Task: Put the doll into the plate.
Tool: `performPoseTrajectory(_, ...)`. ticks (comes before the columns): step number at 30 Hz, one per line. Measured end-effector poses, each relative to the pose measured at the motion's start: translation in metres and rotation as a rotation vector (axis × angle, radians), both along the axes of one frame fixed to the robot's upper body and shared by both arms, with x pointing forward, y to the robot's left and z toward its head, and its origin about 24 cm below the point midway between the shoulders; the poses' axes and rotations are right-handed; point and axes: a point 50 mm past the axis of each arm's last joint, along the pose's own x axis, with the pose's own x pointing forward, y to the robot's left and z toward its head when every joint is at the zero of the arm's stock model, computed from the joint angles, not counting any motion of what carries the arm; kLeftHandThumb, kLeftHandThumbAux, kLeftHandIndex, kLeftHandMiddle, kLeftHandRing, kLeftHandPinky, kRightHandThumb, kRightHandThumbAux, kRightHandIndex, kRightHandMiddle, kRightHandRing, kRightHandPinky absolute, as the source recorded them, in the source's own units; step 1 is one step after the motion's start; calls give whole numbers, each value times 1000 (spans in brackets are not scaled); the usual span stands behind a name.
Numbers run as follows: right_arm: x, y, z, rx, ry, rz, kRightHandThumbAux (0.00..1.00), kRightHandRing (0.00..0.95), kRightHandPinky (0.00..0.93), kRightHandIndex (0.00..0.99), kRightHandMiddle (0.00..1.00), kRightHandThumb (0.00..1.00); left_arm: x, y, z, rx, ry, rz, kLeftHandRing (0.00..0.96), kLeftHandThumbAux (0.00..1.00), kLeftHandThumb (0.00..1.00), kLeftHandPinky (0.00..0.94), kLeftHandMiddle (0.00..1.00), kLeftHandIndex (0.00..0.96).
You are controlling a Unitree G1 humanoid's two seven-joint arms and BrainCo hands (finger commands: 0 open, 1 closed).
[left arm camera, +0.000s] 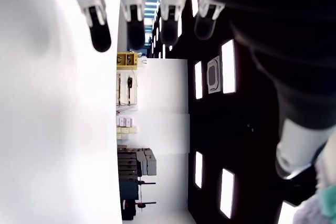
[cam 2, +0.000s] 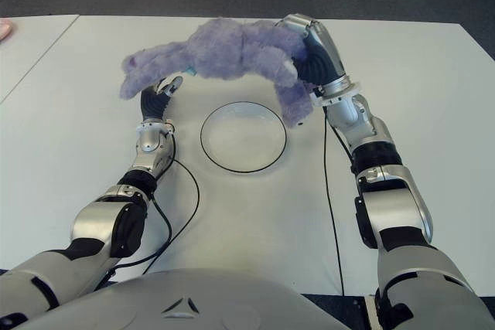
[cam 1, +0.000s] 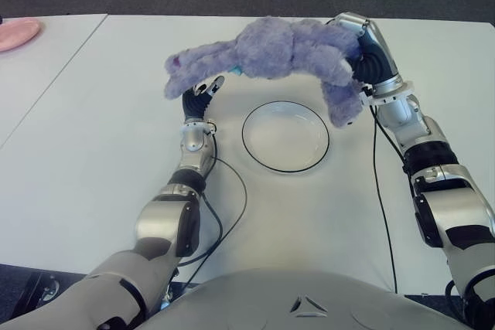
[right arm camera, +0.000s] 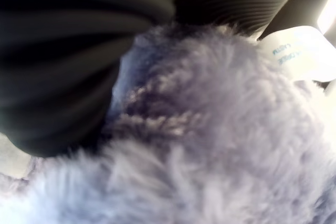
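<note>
Two hands: both were in view over the white table (cam 1: 93,160), one at work and one empty.
Doll: the purple plush doll (cam 1: 278,52) hung clear of the table, stretched sideways at about 12 o'clock of the plate, one limb drooping toward the plate's 2 o'clock rim.
Plate: the clear glass plate (cam 1: 285,136) sat bare between the two forearms, nothing in it.
Right hand: the right hand (cam 1: 370,56) was clamped on the doll's end nearest it; its wrist view showed only fur and a white sewn-in label (right arm camera: 302,51) pressed against the palm.
Left hand: the left hand (cam 1: 203,92) stood at about 9 o'clock of the plate, under the doll's far end, fingers spread and holding nothing; whether they brushed the fur, I could not tell.
Handling: judged light, soft and limp, sagging wherever unsupported; not fragile, and the fur should give grip.
Where to hold: the thick body, rather than a limb, looked the steadier hold.
Risk: trailing limbs could drape over the plate's rim.
Elsewhere: a pink dish (cam 1: 15,32) lay at the table's far left edge.
</note>
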Motion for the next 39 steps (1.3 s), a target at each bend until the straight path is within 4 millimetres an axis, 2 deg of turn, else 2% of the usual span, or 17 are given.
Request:
performPoseTrajectory(9,-14,21,-18,-65,75,143,722,882,875,438,887,705,0,0,0,0,0,0,110,671,0,152,102,101)
performPoseTrajectory(20,-22,31,-25,-132,127,244,726,900,896,437,898,703,0,0,0,0,0,0,109,677,0,153,100,96)
performPoseTrajectory(39,-41,28,-51,-147,198,281,724,910,909,438,906,702,0,0,0,0,1,0,112,670,0,153,97,96)
